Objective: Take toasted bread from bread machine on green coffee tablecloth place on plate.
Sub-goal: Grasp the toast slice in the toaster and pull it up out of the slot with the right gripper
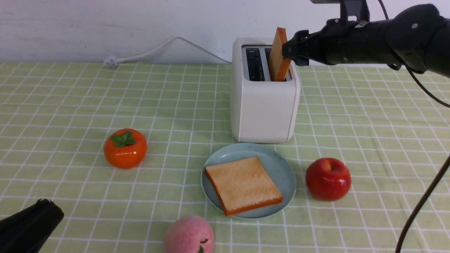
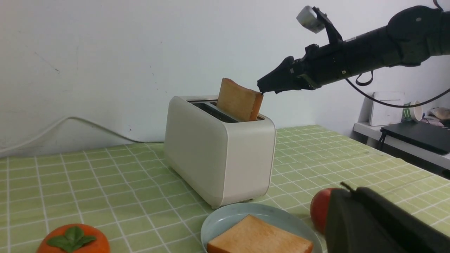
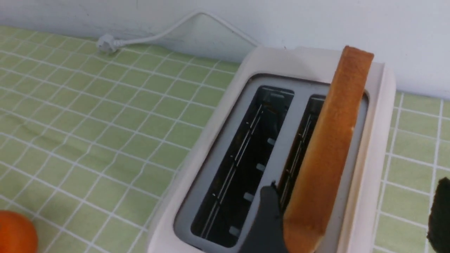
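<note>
By my reading the job is about half done. 1 toast slice (image 1: 242,184) lies flat on the pale blue plate (image 1: 285,170), which sits on the green checked tablecloth (image 1: 70,105) just in front of the white bread machine (image 1: 263,112). The 2nd slice (image 1: 277,52) stands leaning in the slot on the robot's right side, its upper part well above the machine's top; the other slot is empty. The right claw (image 1: 290,52) reaches in level from the right at that raised part. The right wrist view shows its fingers wide apart, 1 finger (image 3: 262,221) just beside or touching the face toward the empty slot, the other out at the picture's edge past the opposite face, so the slice stands between them and is not clamped. The left claw (image 1: 49,211) is held well above the near left of the cloth, fingers pressed together and holding nothing. Left to do: grip the 2nd slice, draw it up out of the slot, carry it forward and set it on the plate. The 1st slice covers most of the plate, so the 2nd will likely have to land partly on top.
</note>
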Robot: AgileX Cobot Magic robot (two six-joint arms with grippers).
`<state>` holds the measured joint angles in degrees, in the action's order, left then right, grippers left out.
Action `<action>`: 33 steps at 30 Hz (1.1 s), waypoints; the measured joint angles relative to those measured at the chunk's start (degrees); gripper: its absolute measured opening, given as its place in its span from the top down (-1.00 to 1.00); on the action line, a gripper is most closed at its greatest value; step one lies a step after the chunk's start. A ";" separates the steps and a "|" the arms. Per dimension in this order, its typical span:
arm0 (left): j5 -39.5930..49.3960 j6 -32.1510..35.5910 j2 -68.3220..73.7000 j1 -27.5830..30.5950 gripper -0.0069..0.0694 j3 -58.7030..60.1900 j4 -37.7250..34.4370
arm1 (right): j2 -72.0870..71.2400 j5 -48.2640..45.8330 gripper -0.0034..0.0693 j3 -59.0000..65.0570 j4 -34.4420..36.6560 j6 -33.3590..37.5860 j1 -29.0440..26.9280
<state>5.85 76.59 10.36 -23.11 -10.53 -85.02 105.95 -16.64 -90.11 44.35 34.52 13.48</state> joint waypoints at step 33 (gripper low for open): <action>0.33 0.00 0.00 0.00 0.85 -0.02 -1.30 | 6.67 12.69 0.56 -0.54 4.52 8.27 3.74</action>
<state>6.18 76.59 10.36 -23.11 -10.55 -86.31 112.62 -3.95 -90.65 48.86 42.79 17.22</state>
